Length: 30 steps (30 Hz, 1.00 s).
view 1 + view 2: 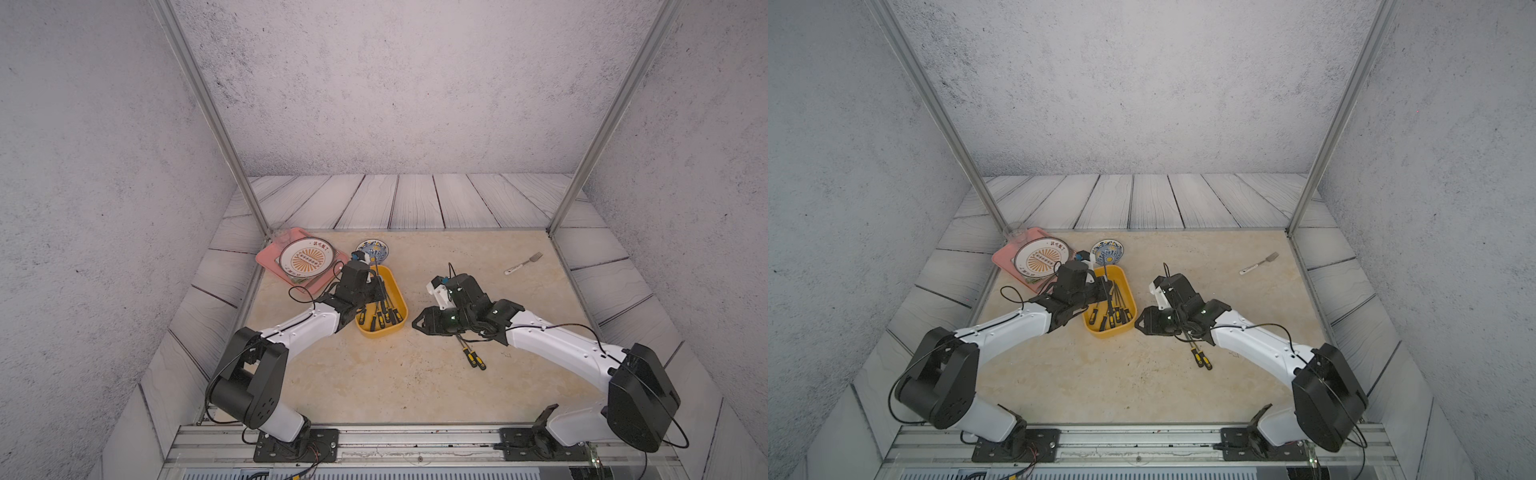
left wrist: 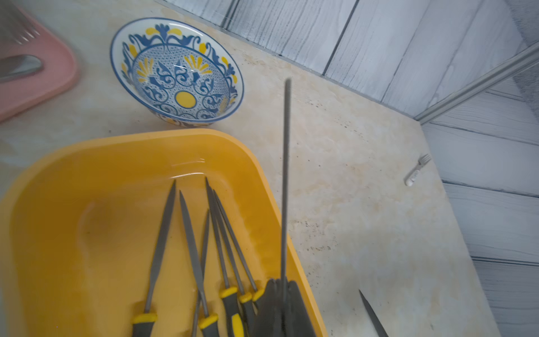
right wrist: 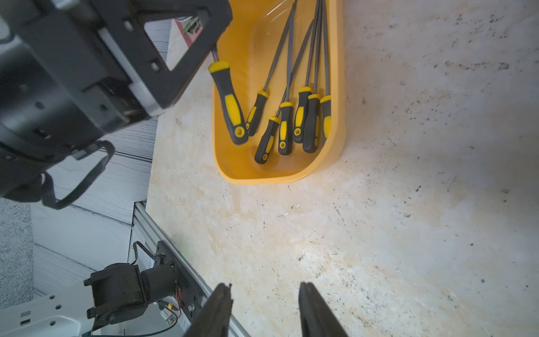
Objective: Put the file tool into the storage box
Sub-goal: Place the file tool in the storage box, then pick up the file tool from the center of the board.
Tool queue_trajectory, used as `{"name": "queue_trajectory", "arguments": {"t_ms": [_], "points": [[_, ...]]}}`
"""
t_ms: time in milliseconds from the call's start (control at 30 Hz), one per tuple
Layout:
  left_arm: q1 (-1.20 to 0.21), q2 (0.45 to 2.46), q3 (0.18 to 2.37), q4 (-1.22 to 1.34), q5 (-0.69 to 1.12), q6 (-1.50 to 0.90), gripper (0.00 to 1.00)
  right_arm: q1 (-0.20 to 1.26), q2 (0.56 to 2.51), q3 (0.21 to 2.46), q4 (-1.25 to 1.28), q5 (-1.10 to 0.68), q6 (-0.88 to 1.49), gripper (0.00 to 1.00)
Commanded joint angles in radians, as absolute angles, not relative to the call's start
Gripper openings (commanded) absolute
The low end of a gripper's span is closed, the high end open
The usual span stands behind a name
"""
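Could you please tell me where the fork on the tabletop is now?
In both top views the fork lies on the table's far right, beyond the right arm, near the rear right frame post.

1. 9 files (image 3: pixel 285 128): 6 lying in storage box (image 3: pixel 339 87), 1 file (image 2: pixel 285 175) clamped in left hand (image 2: pixel 281 291), 2 on tabletop (image 1: pixel 415 386).
2. 1 storage box, yellow.
3. 1 pink tray (image 1: pixel 266 257), 1 round plate (image 1: pixel 306 257) on it.
4. 1 blue-patterned bowl (image 2: pixel 178 73).
5. 2 forks (image 1: pixel 524 263).
6. 2 hands, left hand plus right hand (image 3: pixel 265 291).
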<state>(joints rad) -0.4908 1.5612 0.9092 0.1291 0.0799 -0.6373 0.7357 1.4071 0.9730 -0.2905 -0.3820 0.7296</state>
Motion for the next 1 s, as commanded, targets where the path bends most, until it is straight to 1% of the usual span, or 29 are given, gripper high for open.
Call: {"name": "queue_trajectory", "arguments": {"t_ms": [0, 133, 233, 267, 467, 700, 800, 967], "points": [[-0.489, 1.621, 0.920, 0.022, -0.026, -0.622, 0.07, 0.734, 1.395, 0.963, -0.310, -0.352, 0.714, 0.43], [-0.489, 1.644, 0.901, -0.016, -0.061, -0.655, 0.29, 0.733, 1.399, 0.964, -0.347, -0.315, 0.706, 0.44], [-0.491, 1.621, 0.891, -0.034, -0.072, -0.657, 0.38, 0.732, 1.394, 0.977, -0.415, -0.250, 0.689, 0.46], [-0.491, 1.605, 0.886, -0.039, -0.078, -0.657, 0.39, 0.732, 1.393, 0.982, -0.446, -0.217, 0.686, 0.46], [-0.491, 1.488, 0.843, -0.086, -0.068, -0.685, 0.39, 0.716, 1.396, 0.986, -0.675, 0.018, 0.717, 0.48], [-0.492, 1.368, 0.757, -0.095, -0.023, -0.717, 0.39, 0.700, 1.429, 0.929, -0.801, 0.157, 0.748, 0.48], [-0.491, 1.364, 0.746, -0.095, -0.009, -0.718, 0.39, 0.691, 1.448, 0.911, -0.805, 0.168, 0.742, 0.48], [-0.492, 1.373, 0.740, -0.089, 0.002, -0.732, 0.39, 0.690, 1.504, 0.888, -0.758, 0.101, 0.737, 0.48]]}}
